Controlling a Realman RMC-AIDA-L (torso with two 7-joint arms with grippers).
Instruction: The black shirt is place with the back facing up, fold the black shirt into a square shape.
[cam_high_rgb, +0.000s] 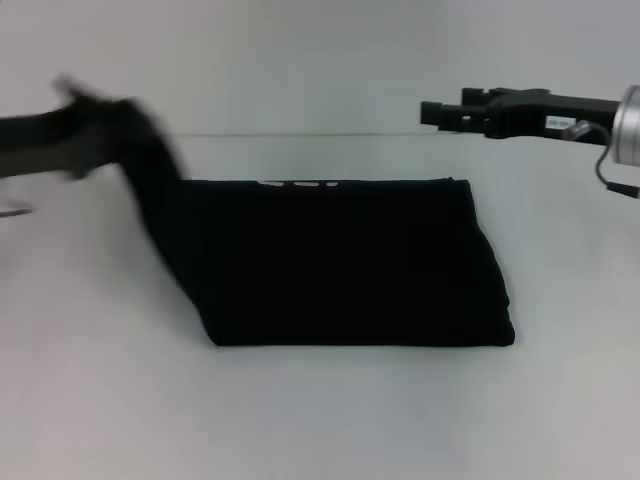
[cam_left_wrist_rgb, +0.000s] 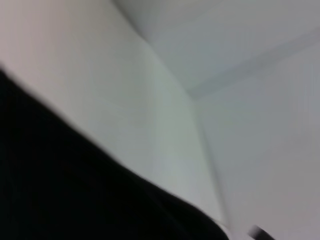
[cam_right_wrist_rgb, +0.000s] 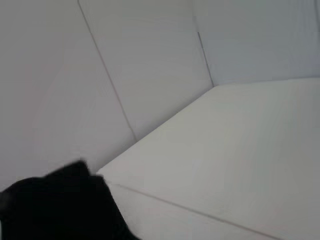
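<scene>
The black shirt (cam_high_rgb: 350, 265) lies folded into a wide rectangle on the white table (cam_high_rgb: 320, 420). A strip of white lettering (cam_high_rgb: 298, 184) shows at its far edge. The shirt's left end rises in a taut band to my left gripper (cam_high_rgb: 100, 112), which is blurred, raised at the far left and shut on the cloth. Black cloth (cam_left_wrist_rgb: 60, 190) fills one corner of the left wrist view. My right gripper (cam_high_rgb: 432, 112) hovers above the table beyond the shirt's far right corner, apart from it.
A pale wall stands behind the table, meeting it along a line (cam_high_rgb: 300, 134). A dark shape (cam_right_wrist_rgb: 60, 205) sits in a corner of the right wrist view; I cannot tell what it is.
</scene>
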